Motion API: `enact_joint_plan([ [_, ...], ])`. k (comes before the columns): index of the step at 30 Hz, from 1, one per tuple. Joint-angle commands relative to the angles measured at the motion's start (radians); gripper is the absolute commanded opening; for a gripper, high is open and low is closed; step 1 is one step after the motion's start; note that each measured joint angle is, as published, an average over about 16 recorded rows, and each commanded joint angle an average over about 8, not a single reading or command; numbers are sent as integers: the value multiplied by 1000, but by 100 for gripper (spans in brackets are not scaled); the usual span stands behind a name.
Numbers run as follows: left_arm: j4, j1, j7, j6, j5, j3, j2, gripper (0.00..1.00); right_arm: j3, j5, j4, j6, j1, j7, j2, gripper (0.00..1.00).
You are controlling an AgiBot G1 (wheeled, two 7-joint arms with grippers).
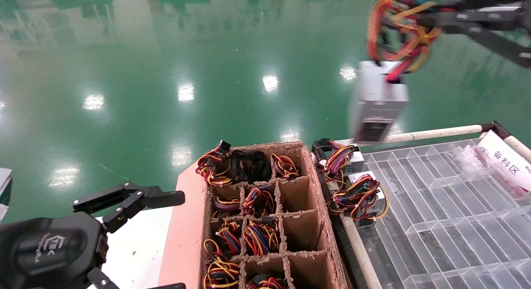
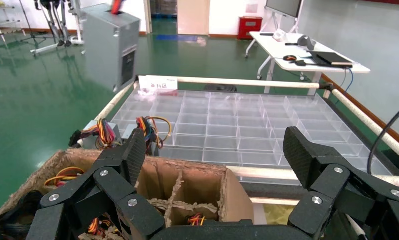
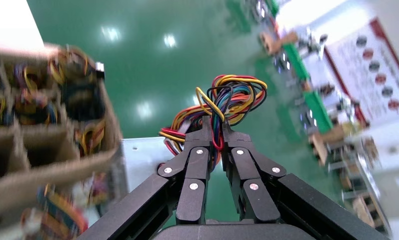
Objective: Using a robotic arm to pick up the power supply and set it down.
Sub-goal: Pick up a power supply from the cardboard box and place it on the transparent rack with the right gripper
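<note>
Power supply [image 1: 379,100] hangs in the air, tilted, above the far edge of the clear compartment tray [image 1: 448,222], dangling by its bundle of red, yellow and orange wires [image 1: 398,29]. Next in size order: the tray fills the right of the head view, with a white label card [image 1: 504,160] at its far right corner and two more wired silver units [image 1: 359,185] sitting at its far-left edge. Brown pulp-card carton [image 1: 309,206] stands just left of the tray, touching or nearly so (cannot tell which); several cells hold coiled wire bundles, and the right column looks bare below its top cell. Right gripper [image 3: 215,131] is up at top right of the head view, fingers pinched shut on the wire bundle, box body not gripped. Left gripper [image 2: 215,167] sits low at the near left beside the carton, fingers spread wide, holding nothing.
</note>
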Motion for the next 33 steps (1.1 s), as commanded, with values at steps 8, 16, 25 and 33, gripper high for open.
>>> enact_joint_plan([
  [8, 0, 0, 0, 0, 0, 0, 0, 100, -43, -1, 4, -77, 13, 11, 147, 0],
  [16, 0, 0, 0, 0, 0, 0, 0, 100, -107, 75, 4, -63, -85, -8, 244, 0],
  [25, 0, 0, 0, 0, 0, 0, 0, 100, -180, 100, -8, -54, -173, -32, 223, 0],
  [33, 0, 0, 0, 0, 0, 0, 0, 100, -232, 56, -48, -51, -183, -55, 144, 0],
])
